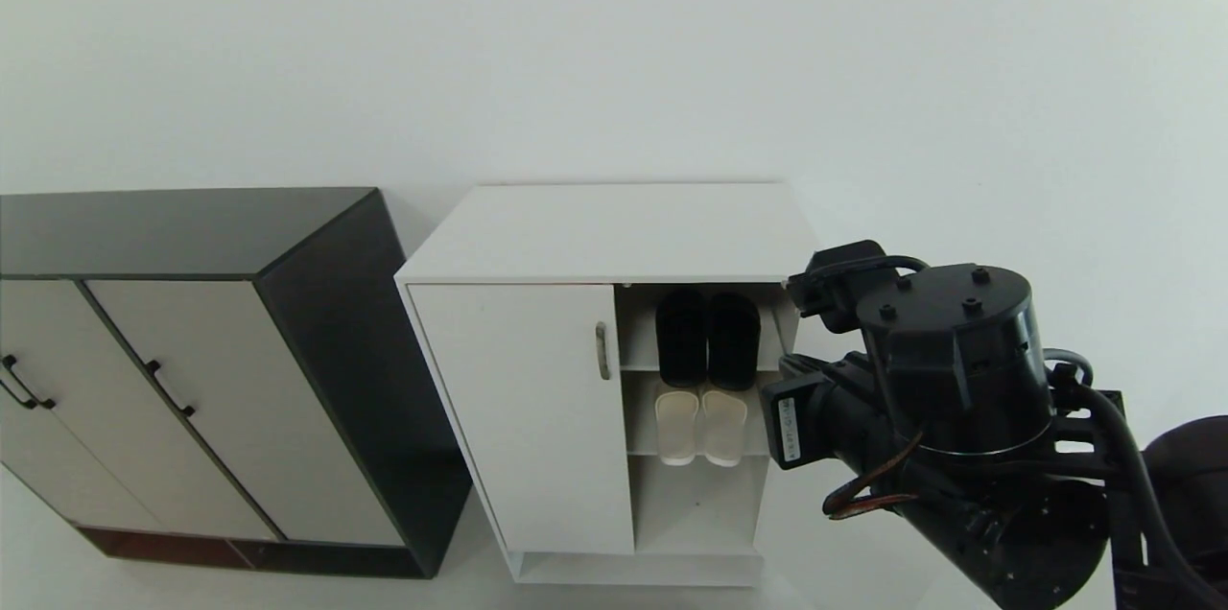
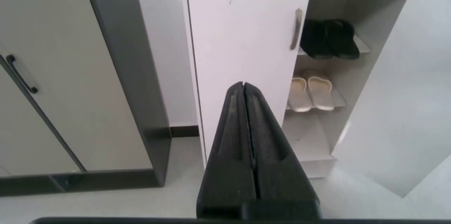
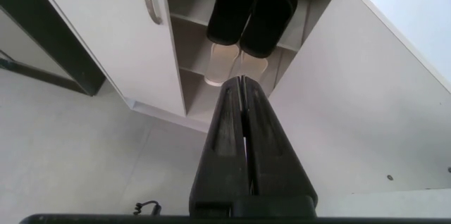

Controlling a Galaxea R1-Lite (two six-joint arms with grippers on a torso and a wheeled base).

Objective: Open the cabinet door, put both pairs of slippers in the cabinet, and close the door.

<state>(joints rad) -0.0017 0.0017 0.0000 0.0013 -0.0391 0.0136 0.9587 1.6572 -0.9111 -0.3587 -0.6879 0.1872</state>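
Cabinet door point(image 2: 412, 83) open; black slippers point(image 1: 708, 339) on upper shelf point(image 1: 637, 367), cream slippers point(image 1: 700, 426) below. Left tool point(image 2: 244, 85), right tool point(image 3: 243, 78) clenched, empty.

Black slippers point(image 1: 707, 339) one shelf above white slippers point(image 1: 700, 426) in the open white cabinet point(image 1: 614, 231)

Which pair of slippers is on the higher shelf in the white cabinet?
The black pair: dark where the other is pale, it sits uppermost, while the cream pair lies one level below it.
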